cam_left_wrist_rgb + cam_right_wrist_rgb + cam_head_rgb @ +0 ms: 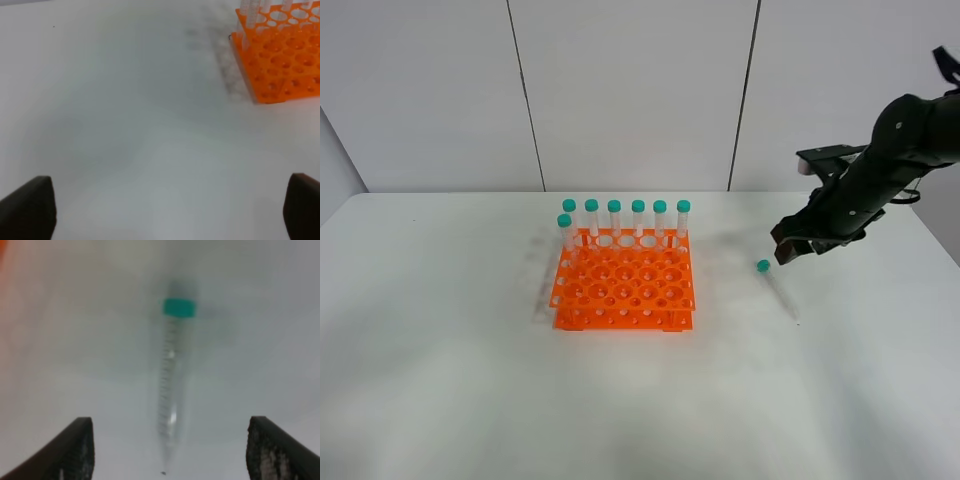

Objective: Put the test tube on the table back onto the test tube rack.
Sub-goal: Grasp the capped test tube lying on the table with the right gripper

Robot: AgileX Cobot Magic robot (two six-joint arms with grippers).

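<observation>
On table [470, 380], test tube [777, 289] right of test tube rack [623, 290].

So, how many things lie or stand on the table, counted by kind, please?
Standing tubes in the rack: 7
Loose tube on the table: 1
Rack: 1
Total: 9

One white counter [470, 390] carries one orange rack [620, 318]. Seven green-capped tubes [638, 218] stand in the rack, well off to the side of the right claw [795, 248]: six in one row and one alone in the next. One loose tube [171, 380] lies just below that claw, making eight tubes in all. There are two claws, counting the left claw [170, 210], each with two fingers.
</observation>
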